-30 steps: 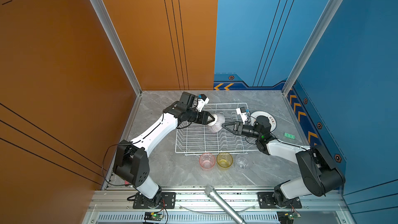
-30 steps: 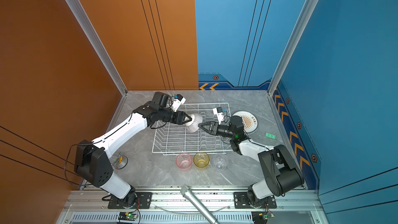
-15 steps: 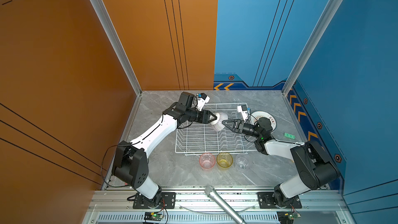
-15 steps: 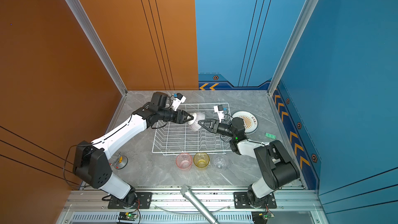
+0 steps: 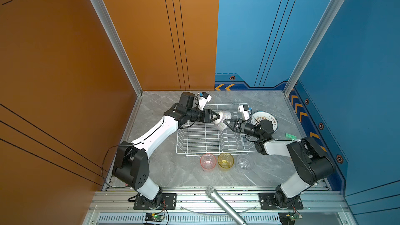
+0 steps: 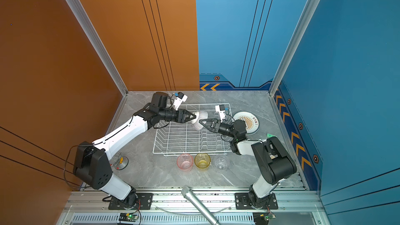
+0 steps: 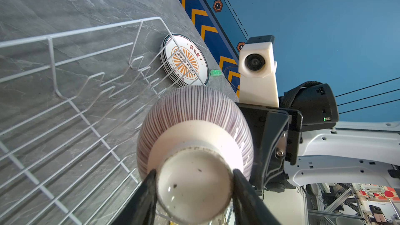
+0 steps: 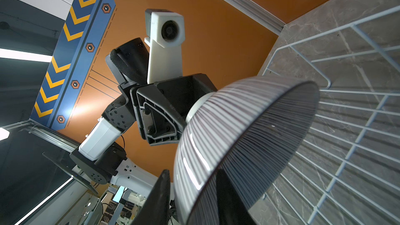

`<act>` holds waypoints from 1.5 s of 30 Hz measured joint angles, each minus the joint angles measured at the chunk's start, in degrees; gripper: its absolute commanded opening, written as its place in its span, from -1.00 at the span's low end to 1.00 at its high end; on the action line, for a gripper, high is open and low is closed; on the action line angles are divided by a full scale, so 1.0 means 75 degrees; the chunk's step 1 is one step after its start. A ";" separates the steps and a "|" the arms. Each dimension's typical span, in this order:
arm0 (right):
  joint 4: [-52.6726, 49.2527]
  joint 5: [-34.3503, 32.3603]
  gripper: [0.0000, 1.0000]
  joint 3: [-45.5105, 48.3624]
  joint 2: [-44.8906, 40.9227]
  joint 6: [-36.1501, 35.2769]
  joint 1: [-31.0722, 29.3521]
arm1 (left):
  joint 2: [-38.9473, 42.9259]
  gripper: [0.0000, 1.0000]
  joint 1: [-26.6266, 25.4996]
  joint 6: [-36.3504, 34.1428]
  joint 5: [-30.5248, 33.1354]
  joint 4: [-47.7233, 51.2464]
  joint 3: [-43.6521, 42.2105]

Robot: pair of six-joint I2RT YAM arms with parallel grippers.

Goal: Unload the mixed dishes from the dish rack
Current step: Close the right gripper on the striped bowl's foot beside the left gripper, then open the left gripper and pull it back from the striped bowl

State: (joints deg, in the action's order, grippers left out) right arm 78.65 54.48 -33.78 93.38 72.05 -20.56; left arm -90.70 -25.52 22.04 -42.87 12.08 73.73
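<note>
The finely striped white bowl hangs on its side above the back of the empty white wire dish rack. My left gripper is shut on the bowl's foot ring. My right gripper straddles the bowl's rim, one finger inside and one outside, with a narrow gap left at the outer wall. A stack of plates, sunburst design on top, lies right of the rack. Pink, amber and clear tumblers stand in front of it.
A small green piece lies near the right wall. A grey microphone juts over the table's front rail. A small round object sits by the left arm's base. Orange and blue walls enclose the table on three sides.
The left gripper carried the bowl a little up and to the right. The right gripper moved in to the bowl's rim and its jaws narrowed around it.
</note>
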 measured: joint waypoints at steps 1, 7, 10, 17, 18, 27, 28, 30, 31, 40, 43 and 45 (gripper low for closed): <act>0.0009 0.0000 -0.40 0.0000 0.0000 0.0003 0.0000 | 0.0000 -0.09 -0.0006 0.0032 -0.0032 -0.0076 -0.0006; 0.0096 0.0000 -0.43 -0.0032 0.0000 0.0035 0.0000 | 0.0000 -0.09 -0.0055 0.0154 -0.0079 -0.0242 -0.0023; 0.0122 -0.0003 -0.43 -0.0079 0.0000 0.0038 0.0000 | 0.0000 -0.09 -0.0064 0.0210 -0.0099 -0.0306 -0.0023; 0.0146 -0.0003 -0.53 -0.0224 0.0000 0.0061 0.0000 | -0.0003 -0.09 -0.0157 0.0268 -0.0111 -0.0417 -0.0023; 0.0152 -0.0003 -0.56 -0.0248 0.0000 0.0061 0.0000 | -0.0003 -0.09 -0.0169 0.0271 -0.0114 -0.0443 -0.0023; 0.0385 0.0038 -0.99 -0.0341 -0.0023 0.0119 0.0000 | -0.0006 -0.09 -0.0169 0.0420 -0.0204 -0.0530 -0.0023; 0.0393 0.0038 -1.00 -0.0341 -0.0029 0.0119 0.0003 | -0.0006 -0.09 -0.0169 0.0440 -0.0210 -0.0557 -0.0023; 0.0393 0.0041 -1.00 -0.0341 -0.0032 0.0119 0.0009 | -0.0006 -0.07 -0.0169 0.0446 -0.0210 -0.0560 -0.0023; 0.0391 0.0038 -1.00 -0.0341 -0.0032 0.0117 0.0009 | -0.0006 -0.05 -0.0169 0.0446 -0.0210 -0.0560 -0.0023; -0.0469 0.0029 -1.00 -0.0347 -0.0428 -0.0201 0.0006 | 0.0000 0.55 -0.0318 0.0227 -0.0079 -0.0498 -0.0023; -0.0988 0.0029 -1.00 -0.0370 -0.0694 -0.0478 -0.0015 | 0.0047 0.59 -0.0315 0.0166 -0.0017 -0.0472 -0.0023; -0.1402 0.0026 -1.00 -0.0423 -0.0883 -0.0726 -0.0041 | 0.0119 0.59 -0.0300 0.0152 0.0029 -0.0478 -0.0044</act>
State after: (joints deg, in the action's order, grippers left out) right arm 68.14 54.68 -36.95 86.76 66.61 -20.86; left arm -89.80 -27.77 23.18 -42.65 8.49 73.41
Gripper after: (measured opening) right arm 0.071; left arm 0.795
